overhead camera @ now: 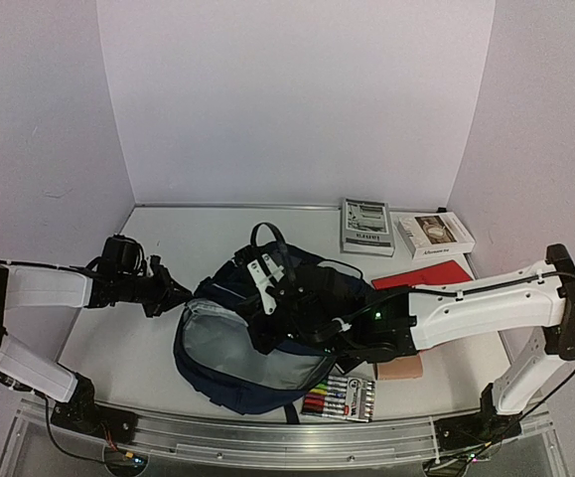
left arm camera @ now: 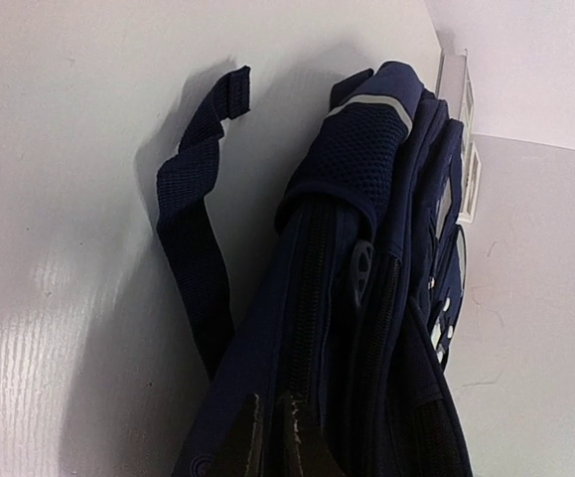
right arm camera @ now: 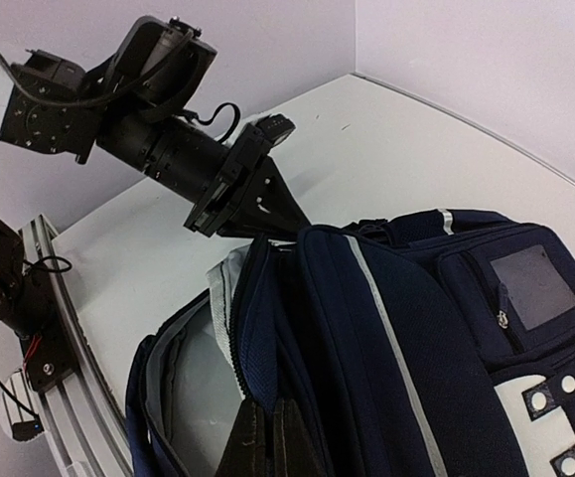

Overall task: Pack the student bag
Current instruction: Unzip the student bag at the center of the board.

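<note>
Spreading the opening looks to be the step in hand. The large navy-blue fabric backpack (overhead camera: 267, 383), grey-striped with a pale grey lining (overhead camera: 225, 343), lies mid-way across the white table (overhead camera: 158, 234) between both arms. Its main compartment is unzipped and gapes toward the near edge.

On the bag's left rim, the left gripper (left arm camera: 272, 442) has its fingers together, clamped on fabric beside the zip. On the rim fold further right, the right gripper (right arm camera: 267, 437) is likewise pinched onto fabric, which it holds raised.

Two grips at separate points of the rim probably serve to keep the mouth wide for loading.

Not yet packed:
- clear pack of coloured markers (overhead camera: 342, 397), just beside the bag's near corner
- flat red folder (overhead camera: 421, 273)
- two white boxed books (overhead camera: 366, 227), back right, apart from the bag

With both grippers occupied, one will likely have to release before it can fetch anything.
</note>
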Tool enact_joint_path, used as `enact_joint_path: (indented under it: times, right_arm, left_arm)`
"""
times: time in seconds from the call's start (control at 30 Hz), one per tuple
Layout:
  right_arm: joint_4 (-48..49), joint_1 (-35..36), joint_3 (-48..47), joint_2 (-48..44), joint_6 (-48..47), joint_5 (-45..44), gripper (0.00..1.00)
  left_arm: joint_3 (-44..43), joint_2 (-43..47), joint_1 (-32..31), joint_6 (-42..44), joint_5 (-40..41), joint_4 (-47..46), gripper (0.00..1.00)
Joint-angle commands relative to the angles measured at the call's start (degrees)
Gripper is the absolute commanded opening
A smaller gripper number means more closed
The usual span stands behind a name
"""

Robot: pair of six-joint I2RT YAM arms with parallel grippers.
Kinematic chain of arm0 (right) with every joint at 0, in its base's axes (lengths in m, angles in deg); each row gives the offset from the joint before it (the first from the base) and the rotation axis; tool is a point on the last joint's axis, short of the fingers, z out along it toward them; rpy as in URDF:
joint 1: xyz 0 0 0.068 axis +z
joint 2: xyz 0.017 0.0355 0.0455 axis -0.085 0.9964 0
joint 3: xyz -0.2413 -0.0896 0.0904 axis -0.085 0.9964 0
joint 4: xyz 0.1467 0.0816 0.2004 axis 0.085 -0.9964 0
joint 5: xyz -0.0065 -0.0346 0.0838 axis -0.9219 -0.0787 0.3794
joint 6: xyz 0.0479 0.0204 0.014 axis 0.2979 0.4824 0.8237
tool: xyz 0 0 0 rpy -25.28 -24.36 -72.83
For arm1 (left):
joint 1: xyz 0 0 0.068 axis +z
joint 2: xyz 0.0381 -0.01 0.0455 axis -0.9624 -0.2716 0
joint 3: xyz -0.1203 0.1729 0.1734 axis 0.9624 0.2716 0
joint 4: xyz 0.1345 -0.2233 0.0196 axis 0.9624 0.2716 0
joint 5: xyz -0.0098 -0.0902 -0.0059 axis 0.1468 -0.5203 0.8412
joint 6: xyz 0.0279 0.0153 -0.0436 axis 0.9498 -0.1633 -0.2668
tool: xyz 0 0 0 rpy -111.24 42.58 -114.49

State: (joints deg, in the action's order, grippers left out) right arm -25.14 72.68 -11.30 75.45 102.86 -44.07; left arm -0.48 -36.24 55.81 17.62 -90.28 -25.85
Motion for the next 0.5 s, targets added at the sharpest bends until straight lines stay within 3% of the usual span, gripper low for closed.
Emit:
enact_joint_path:
  times: [0.0, 0.27, 0.4, 0.47]
  right_arm:
    - [4.53, 0.14, 0.90, -5.37, -0.86, 4.30, 0.00]
    - [4.93, 0.14, 2.62, -7.33, -0.73, 8.42, 0.00]
    - [5.03, 0.14, 4.54, -8.72, 0.19, -0.86, 0.00]
    - [5.11, 0.14, 7.07, -10.02, -1.10, -8.06, 0.00]
  left_arm:
    - [-3.95, -1.48, -0.14, 2.24, 1.94, -0.30, 0.02]
    - [-5.57, -5.84, -0.11, 1.34, 0.73, -4.91, 0.00]
    - [-6.30, -4.30, -0.12, 3.20, 2.88, -2.07, 0.01]
    - [-5.70, -2.22, -0.03, 3.79, 4.75, -0.30, 0.10]
